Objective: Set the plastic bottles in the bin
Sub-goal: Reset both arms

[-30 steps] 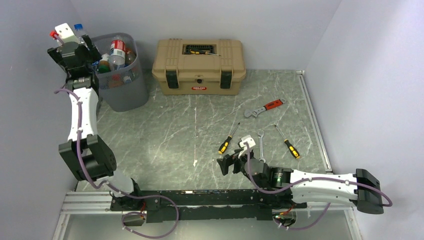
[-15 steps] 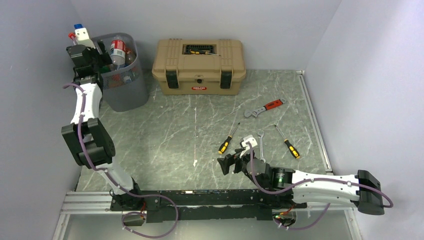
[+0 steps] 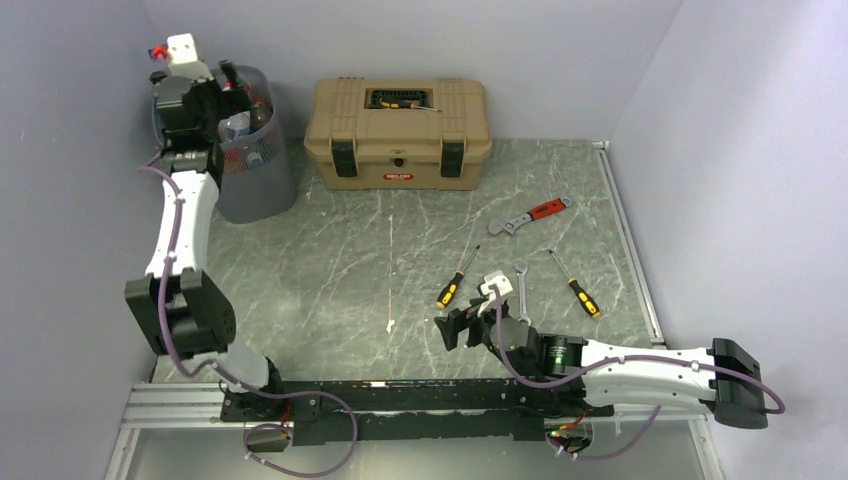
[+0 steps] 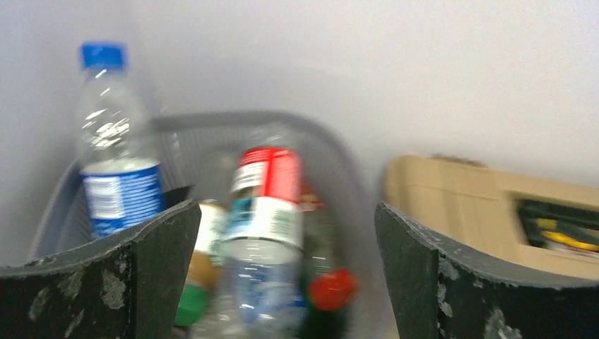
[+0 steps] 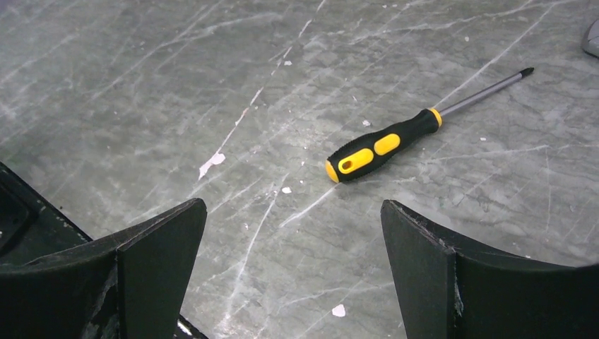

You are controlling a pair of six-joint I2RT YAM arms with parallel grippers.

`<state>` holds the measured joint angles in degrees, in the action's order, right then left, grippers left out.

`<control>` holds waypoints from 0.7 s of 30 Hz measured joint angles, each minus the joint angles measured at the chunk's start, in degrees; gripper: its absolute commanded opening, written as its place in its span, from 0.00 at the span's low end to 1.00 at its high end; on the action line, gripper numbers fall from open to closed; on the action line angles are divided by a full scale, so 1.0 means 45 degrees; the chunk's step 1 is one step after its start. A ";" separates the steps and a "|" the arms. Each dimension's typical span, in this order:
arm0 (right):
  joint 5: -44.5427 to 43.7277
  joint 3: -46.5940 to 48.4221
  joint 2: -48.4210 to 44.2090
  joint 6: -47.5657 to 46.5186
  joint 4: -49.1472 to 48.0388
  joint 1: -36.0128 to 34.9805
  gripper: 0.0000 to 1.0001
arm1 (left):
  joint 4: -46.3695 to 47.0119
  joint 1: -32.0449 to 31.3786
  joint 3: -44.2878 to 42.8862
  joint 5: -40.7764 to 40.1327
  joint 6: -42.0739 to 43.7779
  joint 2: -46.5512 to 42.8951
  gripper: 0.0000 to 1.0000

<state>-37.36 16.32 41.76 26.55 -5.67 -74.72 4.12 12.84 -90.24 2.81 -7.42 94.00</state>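
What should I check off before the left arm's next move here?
1. Left gripper open, nothing clamped: ok.
2. Left gripper at the opening of the bin: ok.
3. Red-white labelled bottle inside the bin: ok.
4. Blue-capped bottle settled fully inside: cannot tell, view blurred.
5. Bottles left on the table: none visible, ok.
6. Right gripper open, clear of the screwdriver: ok.

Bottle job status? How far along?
Done: a red-white-label bottle and a blue-label bottle, among others, are in the bin. The top view shows none on the table, only tools and the toolbox.
In hand: nothing. The left claw is open above the bin, and the right claw is open near a screwdriver.
Left: likely reaching further into the bin.
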 measured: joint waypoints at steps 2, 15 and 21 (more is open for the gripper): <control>-0.0029 0.0024 0.0253 -0.0019 0.0010 0.0000 0.99 | -0.0398 -0.0986 -0.0029 -0.0335 0.0073 -0.0952 0.99; -0.1297 0.2098 0.0534 -0.0709 0.0729 0.0000 1.00 | -0.5644 -0.6319 0.0981 -0.1987 0.0005 -0.4731 0.99; -0.2560 0.2807 0.0816 -0.1239 0.0248 0.0000 1.00 | -0.8864 -0.7582 0.1302 -0.2181 -0.0340 -0.3589 1.00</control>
<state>-48.88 28.95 45.43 20.97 -4.56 -74.72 -35.77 -21.28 -84.38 -7.01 -8.95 77.84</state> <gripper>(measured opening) 0.994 0.995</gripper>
